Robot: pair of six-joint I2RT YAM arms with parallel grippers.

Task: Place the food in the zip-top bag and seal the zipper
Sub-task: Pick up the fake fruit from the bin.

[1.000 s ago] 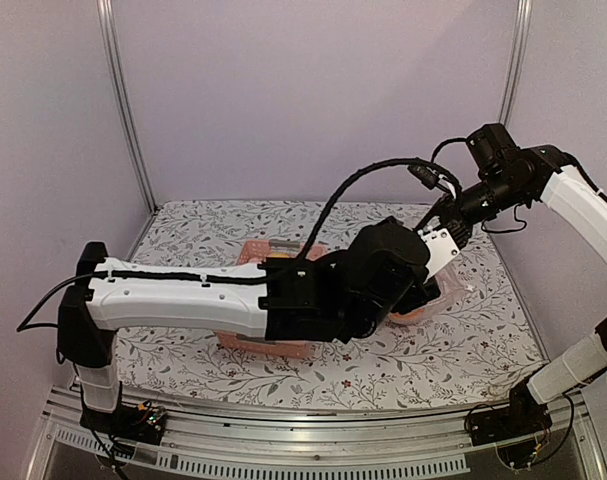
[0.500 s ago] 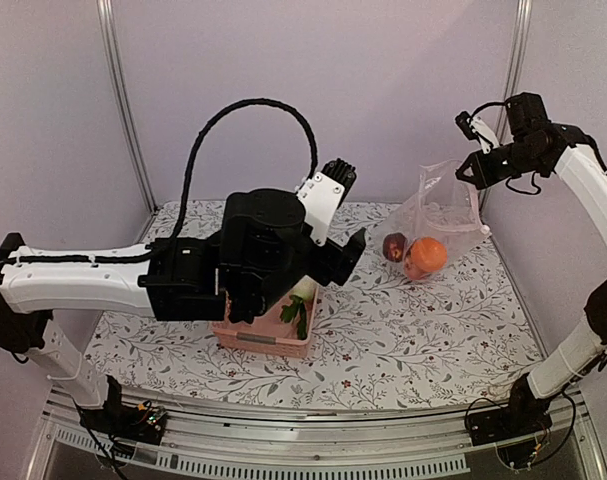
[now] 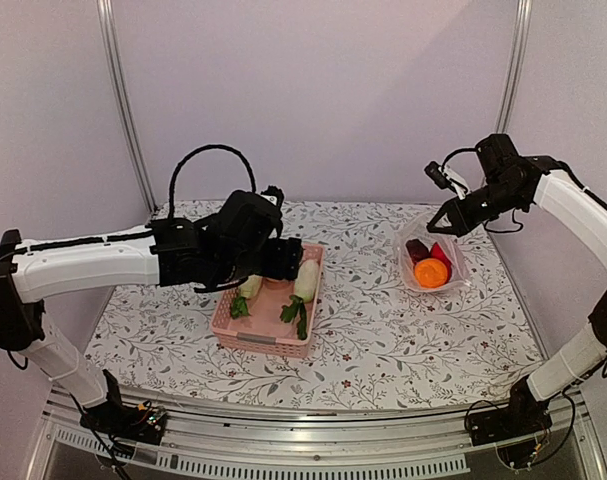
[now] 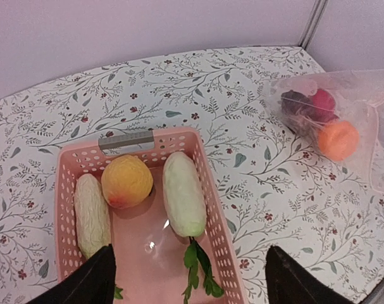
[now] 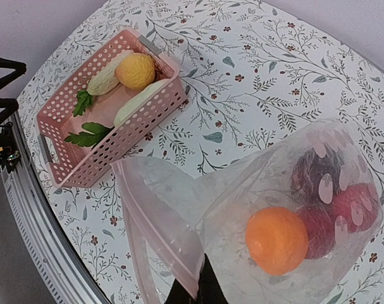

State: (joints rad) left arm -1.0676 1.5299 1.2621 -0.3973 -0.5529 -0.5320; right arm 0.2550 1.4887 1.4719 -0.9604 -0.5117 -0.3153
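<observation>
I see the desk (image 3: 413, 330) under a floral-print cover, grey leaves and small red blooms. Pink slatted basket (image 3: 268, 345) sits left of centre. Clear zip-top bag (image 3: 460, 270) rests at right rear, well apart from the basket, mouth raised.

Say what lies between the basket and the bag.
Nothing: only bare flowered tabletop separates basket and bag, plain in the top and left wrist views.

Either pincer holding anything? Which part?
Right pincer grips the zip-top bag at its mouth edge, by the zipper. Left pincer is open above the basket, holding nothing.
</observation>
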